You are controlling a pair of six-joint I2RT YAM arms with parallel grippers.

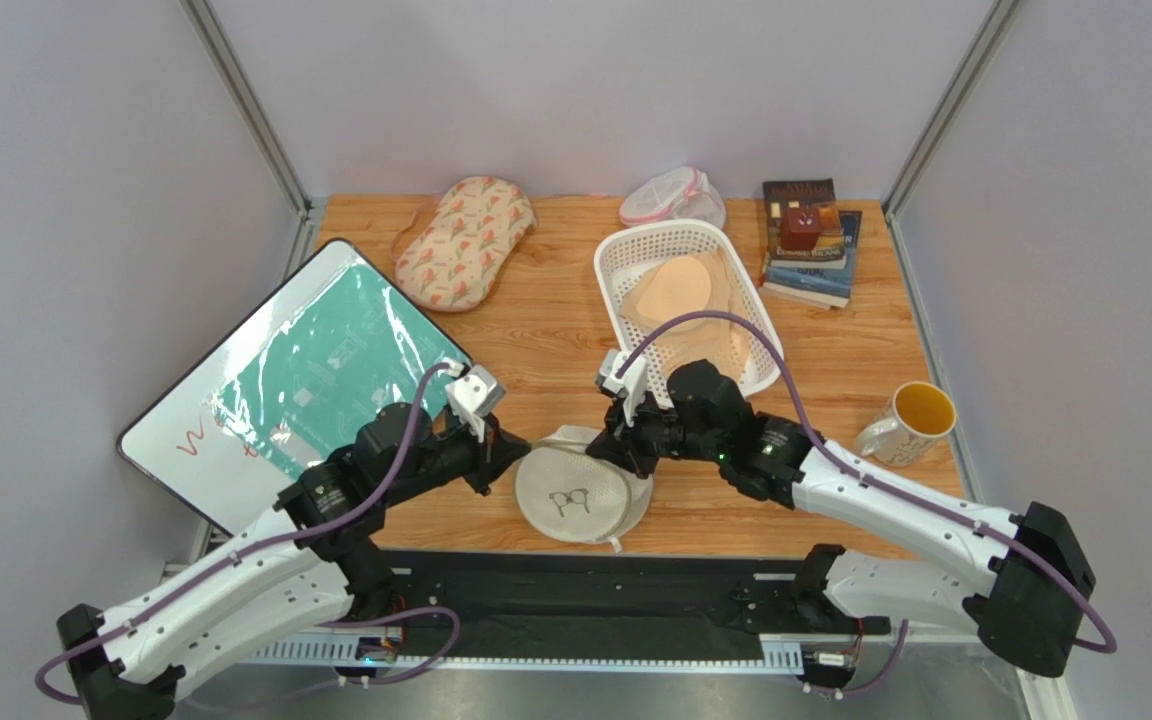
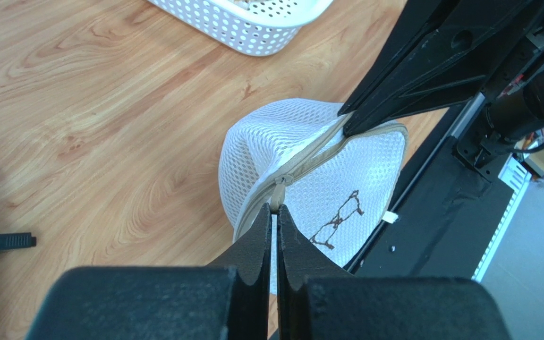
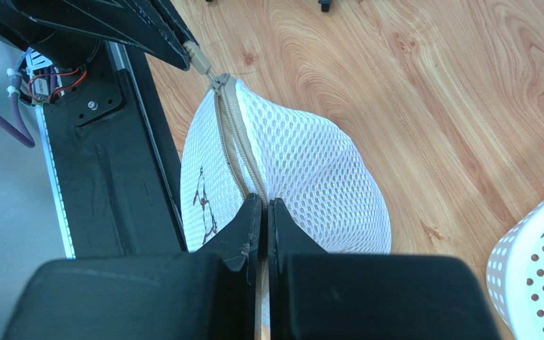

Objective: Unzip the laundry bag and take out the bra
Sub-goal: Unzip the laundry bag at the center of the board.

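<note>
Bags come first: the laundry bag (image 1: 582, 495), a round dome of white mesh with a small black print on top, sits at the near edge of the table (image 1: 537, 338), between the two arms. Its tan zip looks parted along the stretch seen by the wrist cameras. The mesh hides what lies inside, so I cannot tell its contents.

The left gripper (image 2: 275, 209) is clenched on the zip pull (image 2: 279, 195) at the bag's left side. The right gripper (image 3: 262, 202) is pinched on the zip seam at the bag's right side, and the cloth is drawn taut between them.

Beyond the laundry bag and slightly right stands one white basket (image 1: 608, 263) with a peach bra (image 1: 687, 300) in it. There are three bags in all. The oval bag (image 1: 465, 240) with an orange pattern lies far beyond the laundry bag to the left. The small mesh bag (image 1: 672, 195) with pink trim lies beyond the basket.

One stack of books (image 1: 808, 248) with a dark red object (image 1: 800, 228) on top sits far to the laundry bag's right rear. One mug (image 1: 910, 420) with a yellow inside stands to its right. One white board (image 1: 304, 383) bearing a green sheet lies to its left, partly covered by the left arm.
</note>
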